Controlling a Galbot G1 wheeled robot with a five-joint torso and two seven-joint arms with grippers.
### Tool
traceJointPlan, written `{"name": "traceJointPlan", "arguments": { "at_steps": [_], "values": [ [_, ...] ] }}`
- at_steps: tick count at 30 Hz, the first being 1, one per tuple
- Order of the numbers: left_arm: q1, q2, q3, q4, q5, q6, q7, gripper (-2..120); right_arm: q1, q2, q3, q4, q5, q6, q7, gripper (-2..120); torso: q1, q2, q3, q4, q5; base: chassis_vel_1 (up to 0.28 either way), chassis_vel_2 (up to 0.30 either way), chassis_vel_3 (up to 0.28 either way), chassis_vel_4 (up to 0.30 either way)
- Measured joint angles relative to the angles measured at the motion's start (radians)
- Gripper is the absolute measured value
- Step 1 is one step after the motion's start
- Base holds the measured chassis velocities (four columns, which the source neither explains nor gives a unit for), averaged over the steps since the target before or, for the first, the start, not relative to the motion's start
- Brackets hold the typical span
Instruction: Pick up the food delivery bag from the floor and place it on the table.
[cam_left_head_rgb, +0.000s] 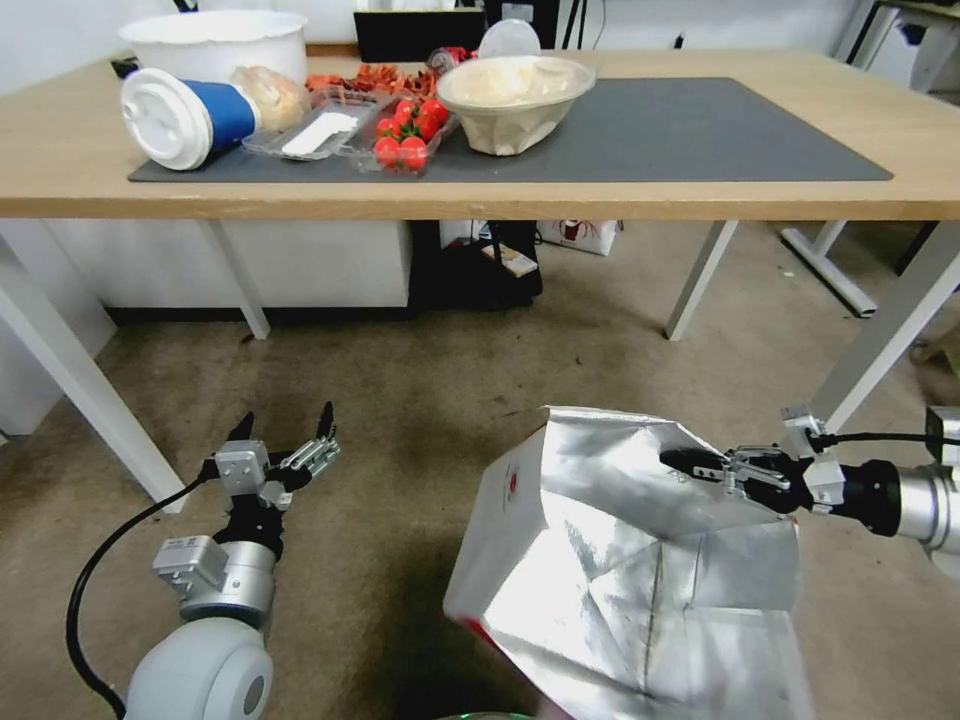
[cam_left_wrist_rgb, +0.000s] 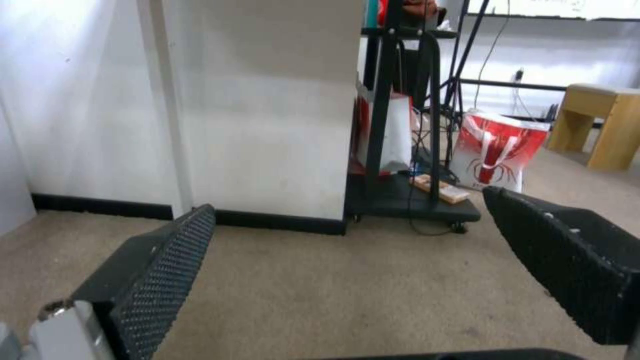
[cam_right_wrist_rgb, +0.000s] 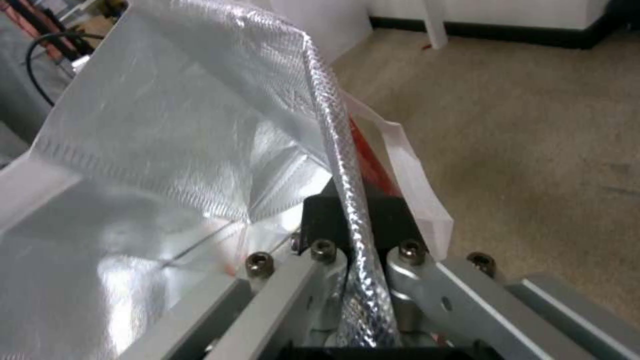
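A: Head view, what have you got?

B: The food delivery bag (cam_left_head_rgb: 630, 570) sits low in front of me, well short of the table (cam_left_head_rgb: 700, 195), mouth open, silver foil lining showing. My right gripper (cam_left_head_rgb: 700, 463) reaches in from the right and is pinched tight on the bag's upper rim.

A: Does the wrist confirm it?

B: Yes, the foil edge runs straight between my closed fingers (cam_right_wrist_rgb: 320, 220), with a white handle (cam_right_wrist_rgb: 413, 175) hanging just beside them over the floor (cam_right_wrist_rgb: 533, 125).

A: And the left?

B: My left gripper (cam_left_head_rgb: 285, 440) hovers above the carpet, well apart from the bag, fingers (cam_left_wrist_rgb: 160, 270) spread wide, holding nothing.
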Motion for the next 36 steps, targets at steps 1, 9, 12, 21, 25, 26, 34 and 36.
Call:
{"name": "traceJointPlan", "arguments": {
  "at_steps": [1, 9, 12, 21, 25, 26, 34, 36],
  "values": [
    [-0.001, 0.001, -0.002, -0.003, -0.003, 0.005, -0.002, 100, 0.0, -0.013, 0.0, 0.0, 0.008, -0.002, -0.001, 0, 0.0, 0.0, 0.0, 0.0, 0.0001, 0.0, 0.0, 0.0, 0.0],
    [-0.005, 0.003, -0.008, -0.009, -0.015, 0.018, -0.005, 100, 0.0, -0.056, -0.001, 0.001, 0.022, -0.009, -0.034, 0, 0.0, 0.0, 0.0, -0.0001, 0.0002, 0.0, 0.0, 0.0, 0.0],
    [-0.006, 0.002, -0.007, -0.009, -0.016, 0.019, -0.005, 100, 0.001, -0.069, -0.002, 0.001, 0.025, -0.011, -0.038, 0, 0.0, 0.0, 0.0, 0.0, 0.0001, 0.0, 0.0, 0.0, 0.0],
    [-0.002, 0.002, -0.006, -0.017, -0.015, 0.02, -0.004, 100, 0.009, -0.084, -0.009, -0.001, 0.029, -0.011, -0.036, 0, 0.0, 0.0, 0.0, -0.0001, 0.0002, 0.0, 0.0, 0.0, 0.0],
    [0.001, 0.001, -0.006, -0.021, -0.015, 0.02, -0.004, 100, 0.012, -0.092, -0.009, -0.002, 0.033, -0.011, -0.037, 0, 0.0, 0.0, 0.0, -0.0001, 0.0002, 0.0, 0.0, 0.0, 0.0],
    [0.001, 0.0, -0.005, -0.022, -0.015, 0.02, -0.005, 100, 0.013, -0.095, -0.009, -0.002, 0.033, -0.012, -0.038, 0, 0.0, 0.0, 0.0, 0.0, 0.0001, 0.0, 0.0, 0.0, 0.0],
    [0.006, -0.002, -0.004, -0.025, -0.01, 0.02, -0.003, 100, 0.014, -0.097, -0.013, 0.005, 0.031, -0.012, -0.042, 0, 0.0, 0.0, 0.0, 0.0, 0.0001, 0.0, 0.0, 0.0, 0.0],
    [0.007, -0.002, -0.005, -0.027, -0.009, 0.019, -0.003, 100, 0.015, -0.094, -0.017, 0.007, 0.028, -0.012, -0.042, 0, 0.0, 0.0, 0.0, 0.0, 0.0002, 0.0, 0.0, 0.0, 0.0]
  ]
}}
